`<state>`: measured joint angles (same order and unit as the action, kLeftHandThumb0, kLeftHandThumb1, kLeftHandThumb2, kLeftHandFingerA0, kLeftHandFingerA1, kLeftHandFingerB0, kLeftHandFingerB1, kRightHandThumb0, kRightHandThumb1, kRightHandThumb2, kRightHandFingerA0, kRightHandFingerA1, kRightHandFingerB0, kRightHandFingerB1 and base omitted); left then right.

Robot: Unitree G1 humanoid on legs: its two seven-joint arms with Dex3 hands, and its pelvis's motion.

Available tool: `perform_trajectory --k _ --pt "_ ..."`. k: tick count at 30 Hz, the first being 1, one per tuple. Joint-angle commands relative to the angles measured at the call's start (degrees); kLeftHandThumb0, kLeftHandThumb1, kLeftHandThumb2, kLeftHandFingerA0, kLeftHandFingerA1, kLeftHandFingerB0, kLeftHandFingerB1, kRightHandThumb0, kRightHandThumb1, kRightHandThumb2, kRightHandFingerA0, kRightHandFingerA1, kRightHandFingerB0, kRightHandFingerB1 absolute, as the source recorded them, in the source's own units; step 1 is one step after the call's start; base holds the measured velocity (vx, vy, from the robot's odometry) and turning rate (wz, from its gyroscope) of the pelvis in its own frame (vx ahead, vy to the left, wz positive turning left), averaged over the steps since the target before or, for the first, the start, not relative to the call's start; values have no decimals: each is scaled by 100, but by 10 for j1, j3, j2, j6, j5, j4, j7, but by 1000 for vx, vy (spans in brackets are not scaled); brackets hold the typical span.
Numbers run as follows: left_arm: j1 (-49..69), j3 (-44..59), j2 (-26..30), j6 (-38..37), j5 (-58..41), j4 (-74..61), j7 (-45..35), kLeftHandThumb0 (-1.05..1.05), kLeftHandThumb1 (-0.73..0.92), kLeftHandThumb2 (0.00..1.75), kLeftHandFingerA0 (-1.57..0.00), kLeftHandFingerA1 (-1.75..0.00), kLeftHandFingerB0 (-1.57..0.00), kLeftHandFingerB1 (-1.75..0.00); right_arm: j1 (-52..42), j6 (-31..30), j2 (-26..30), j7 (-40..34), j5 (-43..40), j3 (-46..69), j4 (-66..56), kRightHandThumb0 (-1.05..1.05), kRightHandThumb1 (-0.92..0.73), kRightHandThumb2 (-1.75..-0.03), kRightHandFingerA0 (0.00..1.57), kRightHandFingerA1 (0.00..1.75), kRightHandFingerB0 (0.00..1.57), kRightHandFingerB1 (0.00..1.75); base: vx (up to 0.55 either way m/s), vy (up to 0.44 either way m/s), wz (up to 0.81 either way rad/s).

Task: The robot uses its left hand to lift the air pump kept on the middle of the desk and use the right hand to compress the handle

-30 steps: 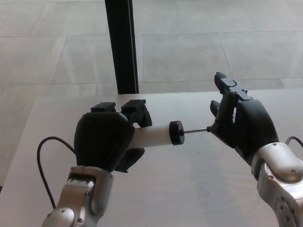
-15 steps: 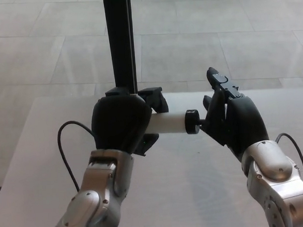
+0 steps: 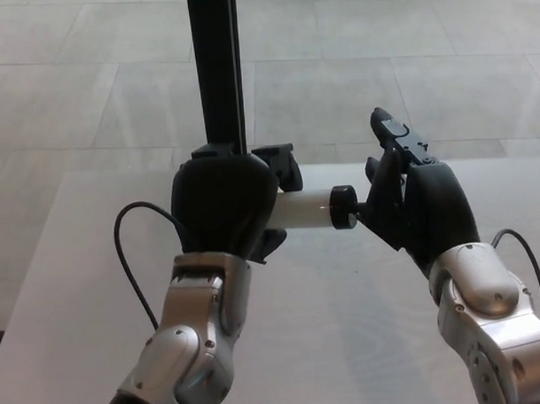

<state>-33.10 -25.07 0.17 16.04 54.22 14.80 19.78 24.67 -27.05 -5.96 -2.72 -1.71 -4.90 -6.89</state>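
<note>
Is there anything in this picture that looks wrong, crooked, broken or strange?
Nothing stands out. The left hand holds the white air pump level above the desk, and the right hand is against the handle end next to the pump's black cap. No spill or damage shows.

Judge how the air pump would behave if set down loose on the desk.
The air pump has a round white barrel, so it would probably roll. It looks stiff and fairly light: the left hand alone holds it level.
</note>
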Motion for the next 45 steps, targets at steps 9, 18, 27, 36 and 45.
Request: perform_trajectory --k 9,18,27,36,45 --pt "81 -16 26 8 -15 10 -33 -16 55 98 -94 -175 -79 -144 -11 -10 83 -3 -30 154 -51 -88 -92 -87 1 32 9 26 0 0 0" --pt "92 -70 77 -15 -39 37 -178 -19 64 84 -79 -171 -69 -150 7 -12 102 -26 -47 245 -44 -84 -92 -80 13 47 20 37 0 0 0" --pt "40 -108 68 61 -21 51 -337 -40 79 69 -63 -113 -29 -50 -2 -4 98 -29 -35 237 -42 -78 -92 -80 16 54 25 40 0 0 0" --pt "3 -104 76 128 -50 43 -488 -95 58 96 -3 -18 -13 -4 -4 1 102 -23 -34 234 -30 -78 -91 -78 17 60 30 42 0 0 0" --pt "5 -98 98 113 -57 28 -512 -92 57 100 -4 -15 -10 -7 -3 -6 97 -29 -32 230 -33 -77 -91 -78 18 59 30 42 0 0 0"
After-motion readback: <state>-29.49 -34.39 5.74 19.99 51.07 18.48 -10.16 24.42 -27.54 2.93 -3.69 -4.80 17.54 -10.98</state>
